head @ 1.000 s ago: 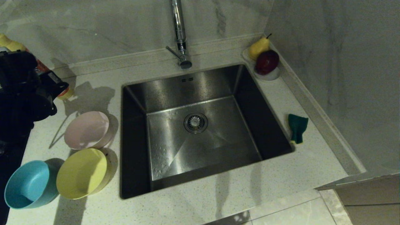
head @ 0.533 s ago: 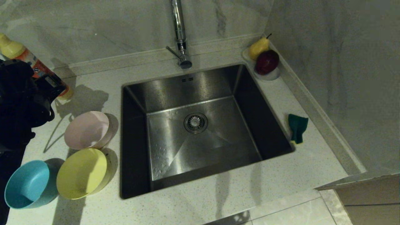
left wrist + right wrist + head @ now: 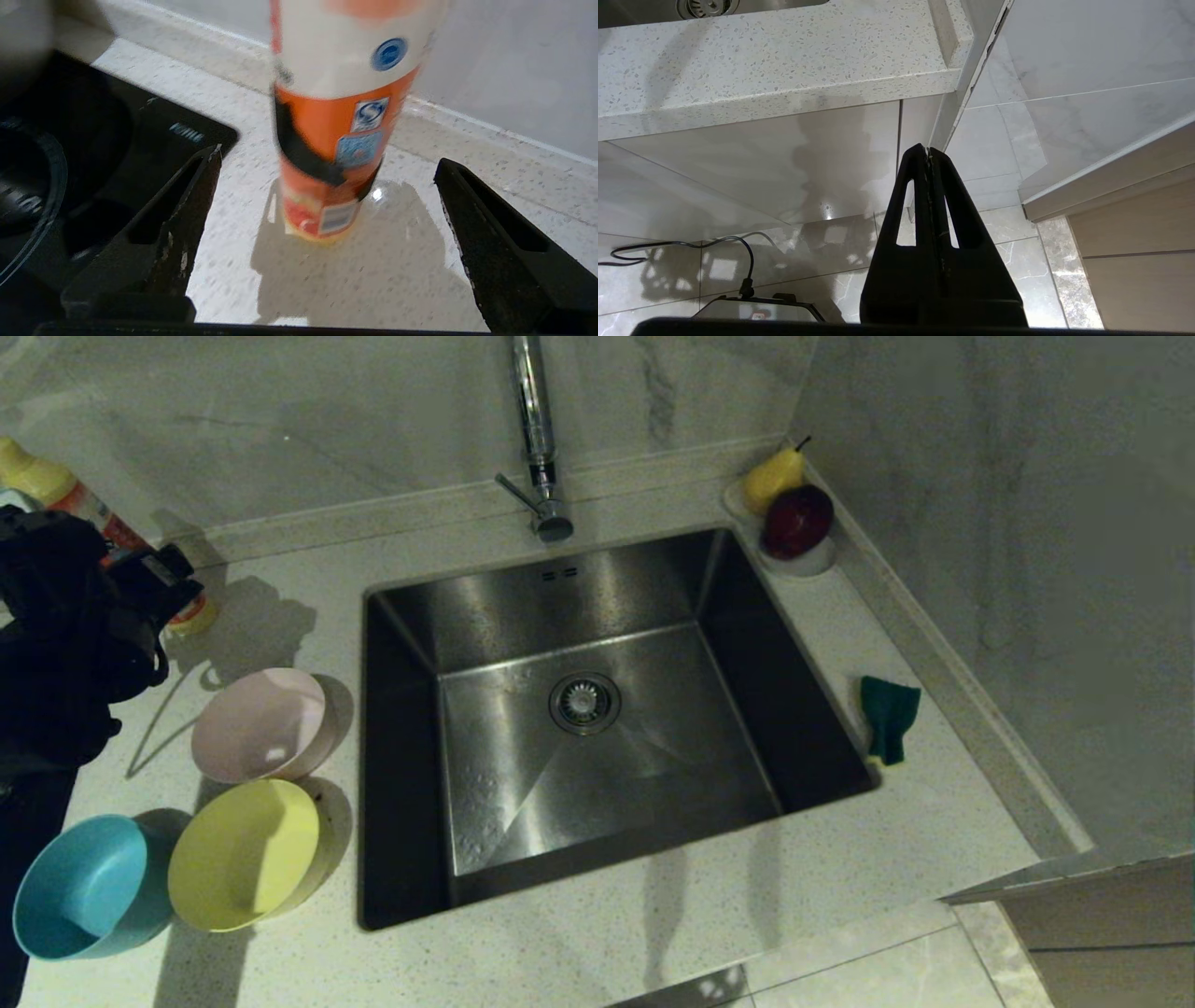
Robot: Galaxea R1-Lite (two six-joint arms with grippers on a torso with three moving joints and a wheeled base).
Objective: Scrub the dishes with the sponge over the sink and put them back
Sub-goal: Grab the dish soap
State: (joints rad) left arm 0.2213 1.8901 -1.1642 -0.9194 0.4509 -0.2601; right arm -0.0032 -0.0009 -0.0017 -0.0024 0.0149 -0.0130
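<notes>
1. Nearest me, my right gripper [image 3: 929, 151] hung parked below the counter's front edge, over the tiled floor, its two fingers pressed flat together with nothing between them.
2. At the near left of the countertop [image 3: 840, 887] I had the light blue bowl [image 3: 79, 887] beside the yellow bowl [image 3: 245, 854], their rims touching or nearly so; I could not tell which.
3. Just behind the yellow one sat the pale pink bowl [image 3: 261, 723], all three lined up along the left side of the sink [image 3: 579, 775].
4. The sink's basin held only its drain strainer [image 3: 584, 702].
5. On the right of the sink, well apart from the bowls, the sponge [image 3: 887, 717] lay green face up, close to the sink's rim.
6. Farther back on the left, my left gripper [image 3: 327, 163] was spread wide and gripping nothing, with an orange-and-white bottle [image 3: 343, 116] standing upright on the counter ahead of the gap between the fingers, untouched.
7. A black cooktop [image 3: 93, 154] lay beside that bottle.
8. Farthest back stood the faucet [image 3: 537, 439], and in the right corner a small white dish [image 3: 810, 562] with a pear [image 3: 773, 478] and a dark red fruit [image 3: 798, 521].
</notes>
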